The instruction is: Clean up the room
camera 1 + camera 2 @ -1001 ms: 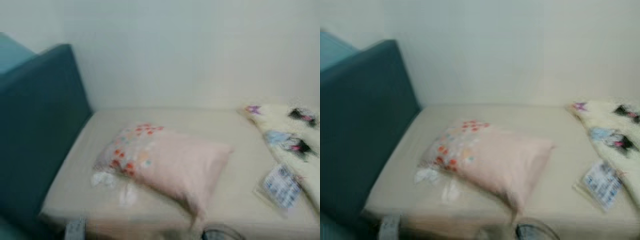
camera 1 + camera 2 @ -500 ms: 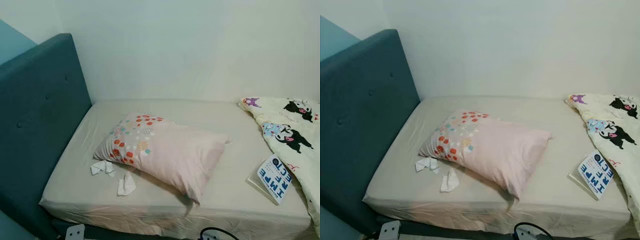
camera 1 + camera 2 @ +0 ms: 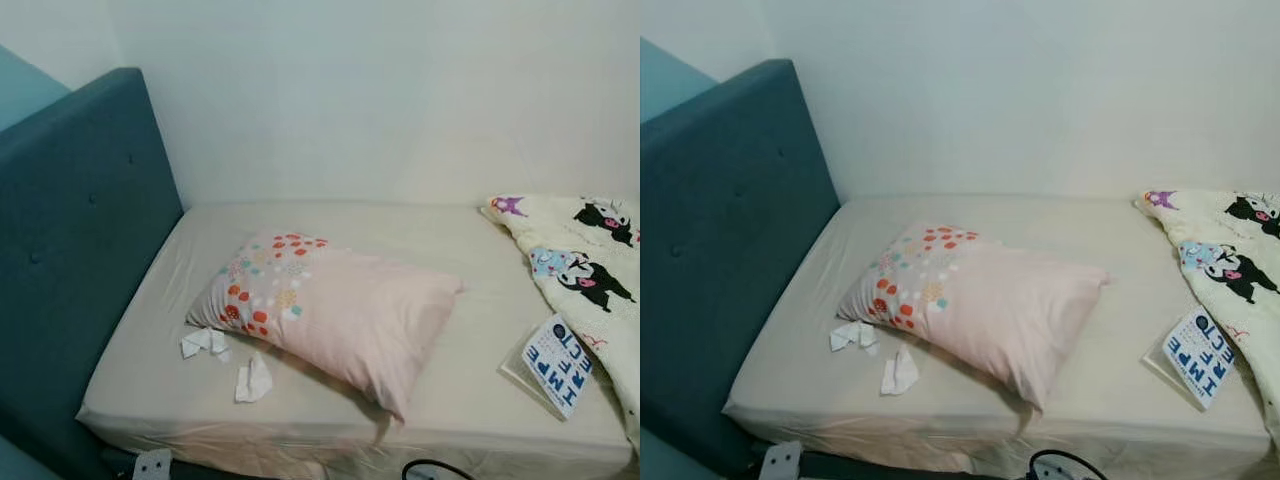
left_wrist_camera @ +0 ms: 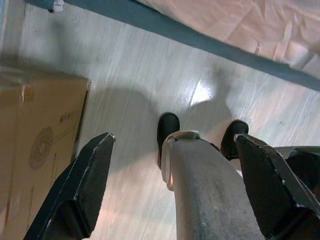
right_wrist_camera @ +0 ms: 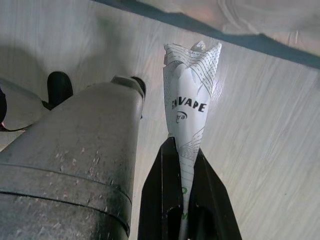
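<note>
Right hand (image 5: 182,200) has its two black fingers pinched tight on a white printed wrapper (image 5: 191,100), which sticks out past the fingertips and hangs over the pale wood floor (image 5: 260,130) beside the robot's silver leg (image 5: 75,165). Left hand (image 4: 172,185) hangs with its fingers spread wide and nothing between them, above the same floor, near a cardboard box (image 4: 35,150) and the dark bed base (image 4: 165,30).

On the bed (image 3: 200,260), two crumpled white tissues (image 3: 205,342) (image 3: 254,380) lie on the beige sheet just beside the dotted corner of a pink pillow (image 3: 340,315). A teal headboard (image 3: 70,260) stands at the robot's left. At the right, a booklet with blue lettering (image 3: 557,363) rests at the edge of a cream cartoon-print blanket (image 3: 585,265).
</note>
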Controlling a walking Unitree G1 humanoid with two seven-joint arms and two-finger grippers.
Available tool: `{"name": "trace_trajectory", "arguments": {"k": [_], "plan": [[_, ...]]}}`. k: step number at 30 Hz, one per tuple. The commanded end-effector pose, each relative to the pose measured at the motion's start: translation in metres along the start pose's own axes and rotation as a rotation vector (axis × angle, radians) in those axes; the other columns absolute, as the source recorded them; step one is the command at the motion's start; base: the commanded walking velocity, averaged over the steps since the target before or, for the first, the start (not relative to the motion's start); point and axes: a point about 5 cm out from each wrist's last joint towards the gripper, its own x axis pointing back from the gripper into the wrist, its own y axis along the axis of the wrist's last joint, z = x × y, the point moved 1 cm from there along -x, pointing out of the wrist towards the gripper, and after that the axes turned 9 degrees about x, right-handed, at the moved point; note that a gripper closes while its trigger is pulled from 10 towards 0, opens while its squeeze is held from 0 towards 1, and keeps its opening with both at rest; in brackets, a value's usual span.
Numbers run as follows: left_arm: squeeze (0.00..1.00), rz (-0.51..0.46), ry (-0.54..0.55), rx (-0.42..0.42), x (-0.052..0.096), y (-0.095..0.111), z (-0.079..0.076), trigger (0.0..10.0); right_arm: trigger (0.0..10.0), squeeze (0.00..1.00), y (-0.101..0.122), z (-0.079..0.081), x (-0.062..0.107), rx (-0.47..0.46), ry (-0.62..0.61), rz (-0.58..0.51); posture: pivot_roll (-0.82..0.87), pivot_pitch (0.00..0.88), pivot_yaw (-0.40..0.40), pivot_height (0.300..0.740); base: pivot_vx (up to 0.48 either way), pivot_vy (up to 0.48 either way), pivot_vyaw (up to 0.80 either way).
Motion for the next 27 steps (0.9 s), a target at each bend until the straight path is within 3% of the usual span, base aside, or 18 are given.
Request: {"name": "trace_trajectory", "arguments": {"k": [1,27], "plan": [[0.0,-0.012,-0.004,0.012,-0.0003,0.0011,-0.0023,10.0,10.0,0.0,0.0048,0.0014,-0.0004,0.008,0.002,-0.016,-0.04,0.0,-0.004,0.727,0.0,0.0,0.0],[0.0,-0.025,-0.015,0.004,-0.0005,0.0037,-0.0033,10.0,10.0,0.0,0.0078,0.0005,-0.0005,0.012,0.002,-0.021,-0.04,0.0,-0.006,0.727,0.0,0.0,0.0]]}}
